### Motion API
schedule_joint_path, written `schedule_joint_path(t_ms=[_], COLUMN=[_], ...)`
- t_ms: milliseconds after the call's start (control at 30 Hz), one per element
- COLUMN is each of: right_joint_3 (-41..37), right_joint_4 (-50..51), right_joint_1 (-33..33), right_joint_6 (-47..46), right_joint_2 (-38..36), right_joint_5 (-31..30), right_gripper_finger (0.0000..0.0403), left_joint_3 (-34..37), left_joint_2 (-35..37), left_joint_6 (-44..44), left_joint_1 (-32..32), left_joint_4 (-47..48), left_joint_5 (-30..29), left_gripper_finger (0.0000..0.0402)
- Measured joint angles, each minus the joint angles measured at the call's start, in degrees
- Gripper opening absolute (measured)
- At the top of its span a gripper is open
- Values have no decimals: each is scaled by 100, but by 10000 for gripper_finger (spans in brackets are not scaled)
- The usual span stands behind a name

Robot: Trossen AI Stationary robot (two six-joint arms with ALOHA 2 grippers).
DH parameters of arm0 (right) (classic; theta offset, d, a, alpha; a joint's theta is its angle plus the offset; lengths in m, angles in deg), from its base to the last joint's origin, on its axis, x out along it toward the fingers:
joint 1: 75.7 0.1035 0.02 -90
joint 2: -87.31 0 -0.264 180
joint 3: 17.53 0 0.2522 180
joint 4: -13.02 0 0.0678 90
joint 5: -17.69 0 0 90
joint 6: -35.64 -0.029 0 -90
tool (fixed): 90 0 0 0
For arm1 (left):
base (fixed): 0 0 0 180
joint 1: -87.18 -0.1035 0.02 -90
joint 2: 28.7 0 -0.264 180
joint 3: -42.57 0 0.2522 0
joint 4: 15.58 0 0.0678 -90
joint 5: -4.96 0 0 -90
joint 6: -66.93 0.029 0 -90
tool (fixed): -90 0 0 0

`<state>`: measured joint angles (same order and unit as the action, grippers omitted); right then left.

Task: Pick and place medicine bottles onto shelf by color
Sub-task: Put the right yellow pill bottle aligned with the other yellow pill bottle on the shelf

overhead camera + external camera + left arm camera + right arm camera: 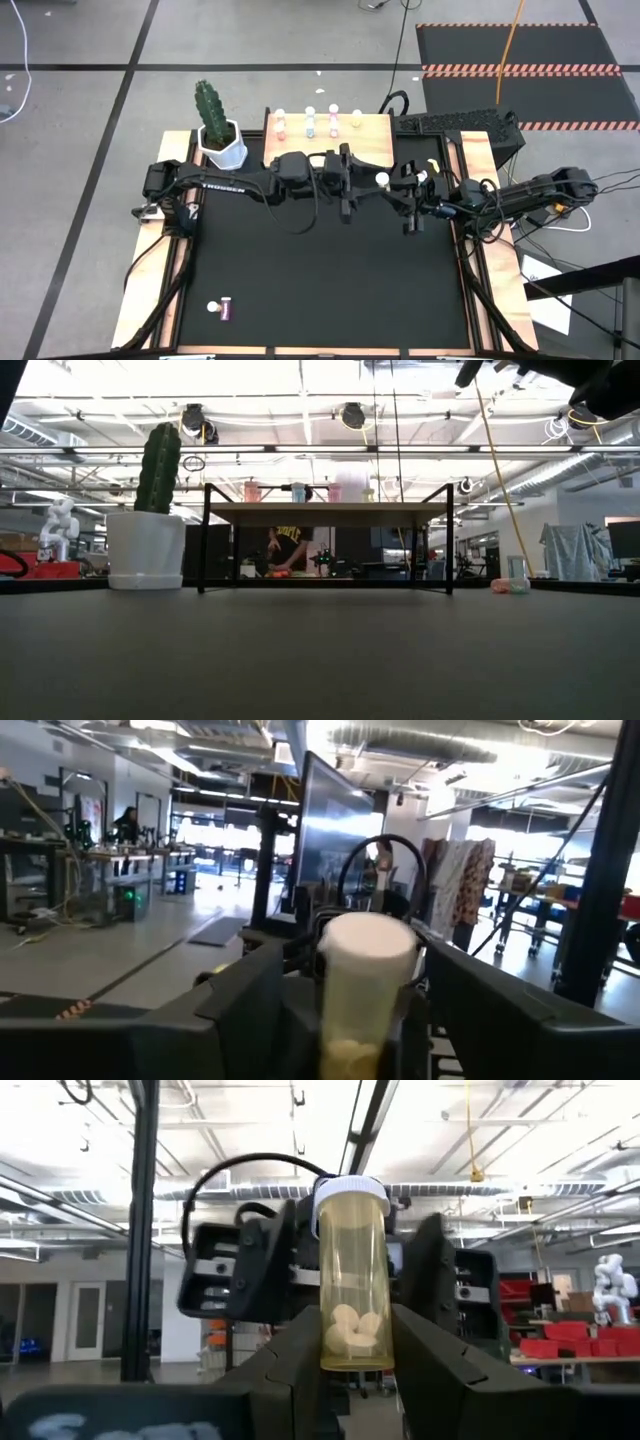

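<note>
The right gripper (pixel 345 1342) holds a yellow bottle (pixel 350 1270) upright above the table (pixel 330 290). The left gripper (pixel 345 990) meets it there, fingers open around the bottle's capped end.

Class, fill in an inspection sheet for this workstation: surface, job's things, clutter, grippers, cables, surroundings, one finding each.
Surface: black table mat, mostly bare.
Job's things: four bottles stand in a row on the wooden shelf; a purple bottle lies near the mat's front left; a yellow bottle is held mid-air.
Clutter: cactus pot beside the shelf.
Grippers: left gripper and right gripper meet above the table, only the right holding the yellow bottle.
Cables: black cables trail along the right arm.
Surroundings: a person stands beyond the table.
</note>
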<state>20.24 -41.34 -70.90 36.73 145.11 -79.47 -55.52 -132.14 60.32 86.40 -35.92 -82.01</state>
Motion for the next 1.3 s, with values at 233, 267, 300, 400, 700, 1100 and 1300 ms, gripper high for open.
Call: schedule_joint_path(t_ms=[233, 267, 300, 400, 700, 1100, 1300], right_joint_3=[0, 0, 0, 0, 0, -2, -2], right_joint_4=[151, 160, 178, 192, 436, 823, 1069], right_joint_1=[-42, -49, -63, -112, -191, -219, -221], right_joint_6=[-44, -53, -90, -202, -229, -406, -490], right_joint_2=[0, 0, 0, 1, 2, -30, -28], right_joint_5=[-2, 0, 0, 7, -56, -306, -306], right_gripper_finger=[105, 105, 105, 105, 105, 105, 105], left_joint_3=[0, 0, 0, 0, 0, -17, -592], left_joint_2=[1, 0, 0, 2, 42, 587, 888], left_joint_6=[7, 41, 71, 138, -405, -744, 40], left_joint_1=[-2, -2, 0, -21, -220, -508, -612], left_joint_4=[-32, -33, -35, -40, 134, 1982, 4244], left_joint_5=[17, 17, 15, 8, 43, 718, 745], left_gripper_finger=[210, 206, 201, 189, 140, 158, 220])
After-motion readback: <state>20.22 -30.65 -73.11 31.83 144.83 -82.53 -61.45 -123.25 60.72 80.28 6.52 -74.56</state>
